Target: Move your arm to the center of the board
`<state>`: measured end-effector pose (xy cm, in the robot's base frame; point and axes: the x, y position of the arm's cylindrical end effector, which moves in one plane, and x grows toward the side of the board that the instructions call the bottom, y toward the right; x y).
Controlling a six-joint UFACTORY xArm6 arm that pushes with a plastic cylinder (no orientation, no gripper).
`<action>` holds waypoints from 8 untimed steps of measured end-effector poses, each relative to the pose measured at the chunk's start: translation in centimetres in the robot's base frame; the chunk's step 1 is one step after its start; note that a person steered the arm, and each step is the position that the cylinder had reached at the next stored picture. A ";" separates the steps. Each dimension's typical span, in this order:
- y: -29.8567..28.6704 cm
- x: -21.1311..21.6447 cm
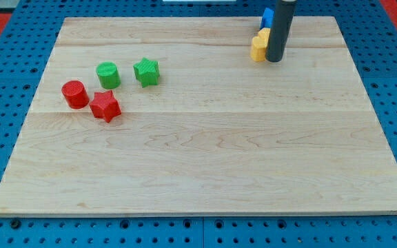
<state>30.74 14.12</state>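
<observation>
The rod [279, 27], cut off at the view's top, partly hides the blue block [267, 18] and yellow block [258, 47].

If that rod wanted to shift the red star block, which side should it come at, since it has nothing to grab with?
It can only push. The red star has the red cylinder close on the view's left and the green cylinder above. I'd likely bring my tip, now by the yellow block, against its open right side, square on a flat between points.

Red cylinder [75, 94], red star [105, 106], green cylinder [107, 74], green star [146, 71]; yellow block [259, 47], blue block [267, 17].
</observation>
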 end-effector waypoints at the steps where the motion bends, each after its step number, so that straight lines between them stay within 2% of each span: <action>1: 1.1 -0.7; 3: 2.5 3.9; 5: 3.2 4.2; 6: 0.7 5.0; 8: -8.0 5.3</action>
<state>36.07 6.15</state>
